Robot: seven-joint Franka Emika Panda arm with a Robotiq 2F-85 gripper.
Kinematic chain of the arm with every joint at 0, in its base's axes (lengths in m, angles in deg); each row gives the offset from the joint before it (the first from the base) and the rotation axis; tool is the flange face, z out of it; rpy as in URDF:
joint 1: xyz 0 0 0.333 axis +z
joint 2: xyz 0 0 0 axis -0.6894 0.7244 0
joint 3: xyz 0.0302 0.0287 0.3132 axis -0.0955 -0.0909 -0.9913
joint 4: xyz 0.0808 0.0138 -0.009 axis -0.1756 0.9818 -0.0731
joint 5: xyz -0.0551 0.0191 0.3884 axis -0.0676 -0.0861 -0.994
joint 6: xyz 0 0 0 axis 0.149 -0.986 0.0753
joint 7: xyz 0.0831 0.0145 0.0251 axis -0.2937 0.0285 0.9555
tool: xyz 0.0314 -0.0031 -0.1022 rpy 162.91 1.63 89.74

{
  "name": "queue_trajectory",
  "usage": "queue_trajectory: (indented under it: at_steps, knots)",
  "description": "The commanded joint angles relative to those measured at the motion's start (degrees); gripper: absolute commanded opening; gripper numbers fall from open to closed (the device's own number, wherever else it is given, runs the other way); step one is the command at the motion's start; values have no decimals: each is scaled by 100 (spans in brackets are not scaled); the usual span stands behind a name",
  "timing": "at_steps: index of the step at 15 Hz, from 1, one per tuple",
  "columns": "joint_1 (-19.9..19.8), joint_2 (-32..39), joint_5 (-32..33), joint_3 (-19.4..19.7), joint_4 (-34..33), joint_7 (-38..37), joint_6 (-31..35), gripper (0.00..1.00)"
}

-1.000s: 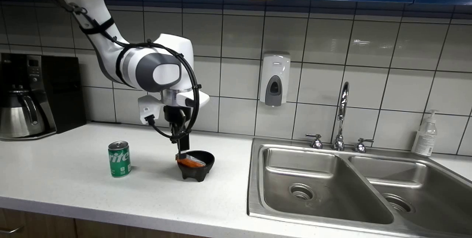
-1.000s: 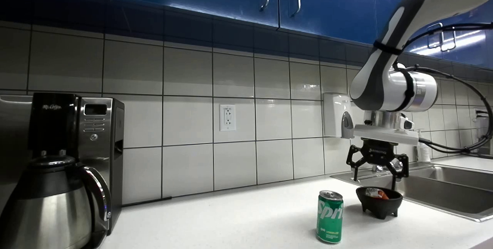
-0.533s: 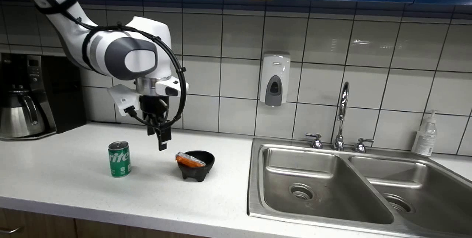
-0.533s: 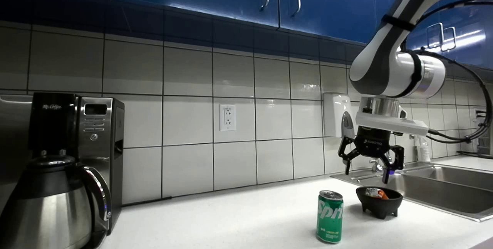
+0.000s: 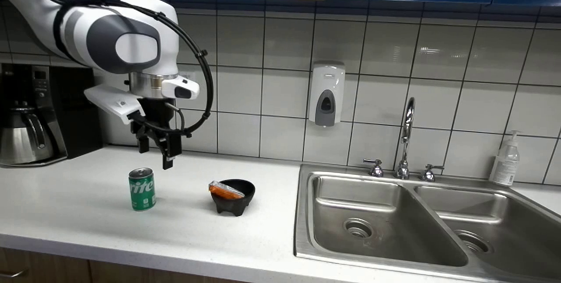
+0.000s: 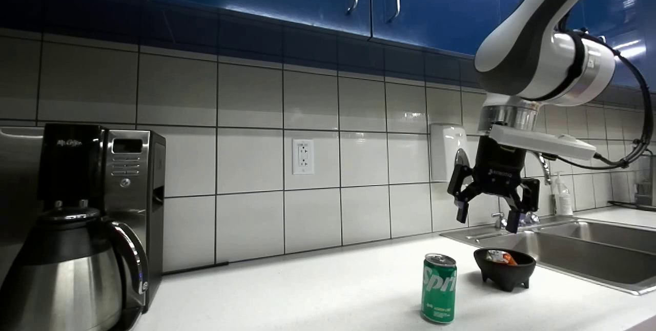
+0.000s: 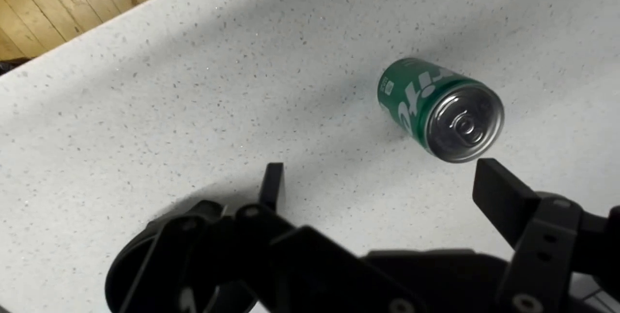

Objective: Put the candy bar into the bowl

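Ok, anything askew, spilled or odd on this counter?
Only mildly: the bar sits tilted in the bowl, one end up at its rim instead of lying flat. The can stands upright, and I see no spill.

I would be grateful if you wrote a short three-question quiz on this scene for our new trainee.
1. Where is the bar?
2. True or false: the can stands upright.
3. Choose one. The gripper is:
A) shut on the can
B) shut on the bar
C) open

Key:
1. In the bowl.
2. True.
3. C, with nothing held.
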Motion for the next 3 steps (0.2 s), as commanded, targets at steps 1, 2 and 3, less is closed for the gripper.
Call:
queue_trajectory:
  at_steps: [1,2,3]
  knots:
    - [-61,-92,-55,-90,-12,137,-133,100]
    - [-44,-157,-55,-88,-13,186,-188,100]
    - [-37,-186,-55,-87,-13,207,-213,100]
